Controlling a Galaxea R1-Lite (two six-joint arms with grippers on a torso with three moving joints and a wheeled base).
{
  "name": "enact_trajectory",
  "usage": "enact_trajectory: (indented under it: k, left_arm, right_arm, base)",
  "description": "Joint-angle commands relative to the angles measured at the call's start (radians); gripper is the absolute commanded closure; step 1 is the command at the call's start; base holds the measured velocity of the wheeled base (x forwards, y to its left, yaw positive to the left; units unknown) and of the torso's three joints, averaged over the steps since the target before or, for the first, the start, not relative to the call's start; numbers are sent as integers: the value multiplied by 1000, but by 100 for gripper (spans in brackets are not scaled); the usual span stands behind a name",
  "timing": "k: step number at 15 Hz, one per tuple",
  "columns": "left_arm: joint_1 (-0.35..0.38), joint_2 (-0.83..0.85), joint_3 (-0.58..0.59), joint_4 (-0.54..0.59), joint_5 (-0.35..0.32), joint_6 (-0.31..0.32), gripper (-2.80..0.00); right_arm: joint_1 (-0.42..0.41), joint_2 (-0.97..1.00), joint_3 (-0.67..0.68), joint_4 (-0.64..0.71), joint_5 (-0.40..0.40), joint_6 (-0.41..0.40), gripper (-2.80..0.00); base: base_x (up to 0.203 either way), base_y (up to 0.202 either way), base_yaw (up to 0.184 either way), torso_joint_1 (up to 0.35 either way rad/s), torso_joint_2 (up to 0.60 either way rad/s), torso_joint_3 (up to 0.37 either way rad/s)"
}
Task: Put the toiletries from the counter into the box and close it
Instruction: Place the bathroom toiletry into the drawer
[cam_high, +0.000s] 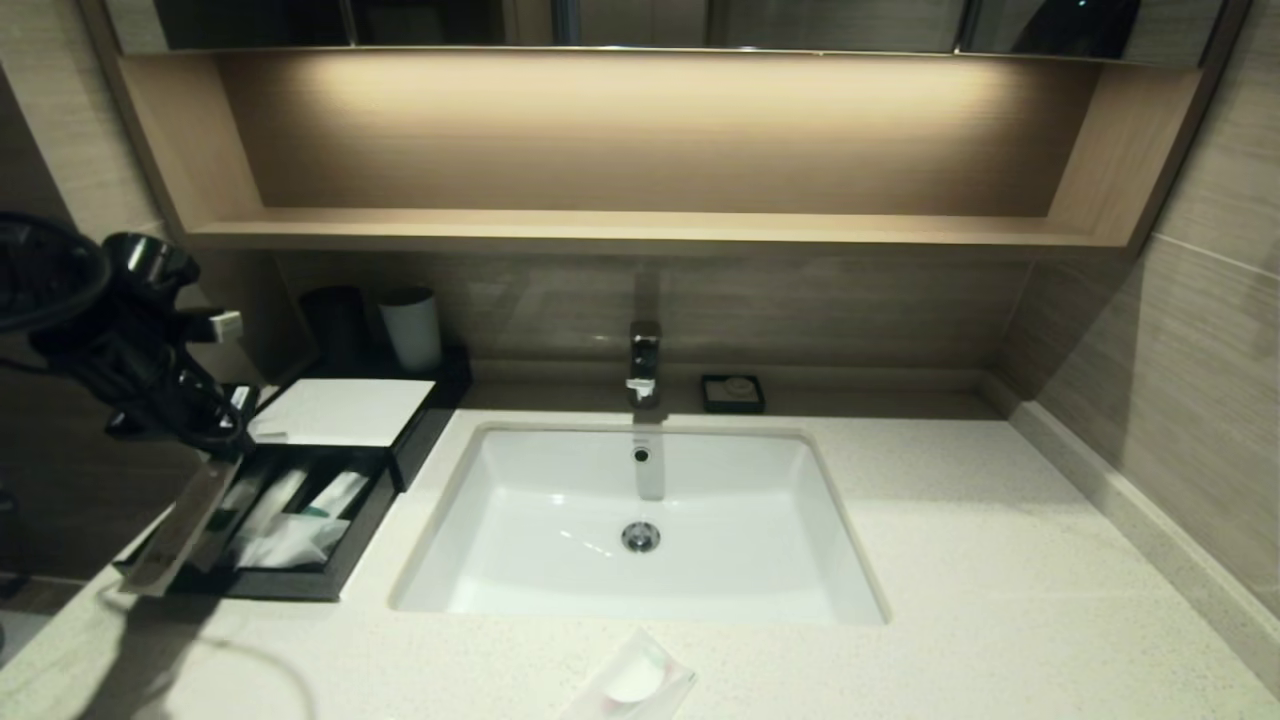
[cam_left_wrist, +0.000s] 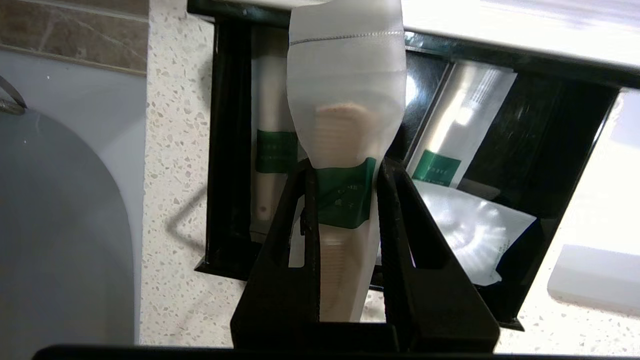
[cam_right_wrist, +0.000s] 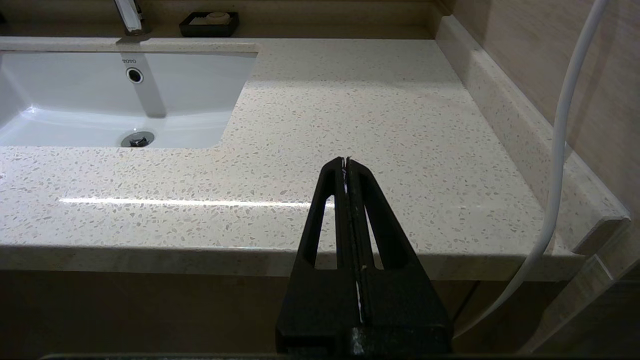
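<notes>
counter (cam_high: 1000, 560): pale cream speckled stone, white rect. sink basin (cam_high: 640, 520) set in at centre, tap (cam_high: 644, 362) behind it
left side: low black box (cam_high: 400, 440) w/ flat white top, drawer tray (cam_high: 340, 570) pulled out toward front edge
behind box: 1 black cup (cam_high: 333, 322) + 1 white cup (cam_high: 411, 328), side by side nr back wall
back edge, just right of tap: small black sq. dish (cam_high: 733, 393) w/ round piece
front edge, below sink: 1 small clear sachet (cam_high: 632, 682) w/ white disc, lying flat
right of sink: bare stone
</notes>
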Motion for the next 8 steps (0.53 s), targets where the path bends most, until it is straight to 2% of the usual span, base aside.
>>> enact_trajectory:
  k: [1, 5, 8]
  left_arm:
    - [1, 35, -40, 54, -1, 3, 0]
    - [1, 93, -173, 218, 0, 20, 0]
    - [1, 115, -172, 224, -3, 33, 0]
  right_arm:
    - [0, 0, 2, 0, 0, 0, 0]
    - [0, 0, 2, 0, 0, 0, 0]
    - [0, 0, 2, 0, 0, 0, 0]
  base:
    - [0, 0, 0, 0, 0, 0]
    - [0, 0, 0, 0, 0, 0]
    - [0, 0, 0, 0, 0, 0]
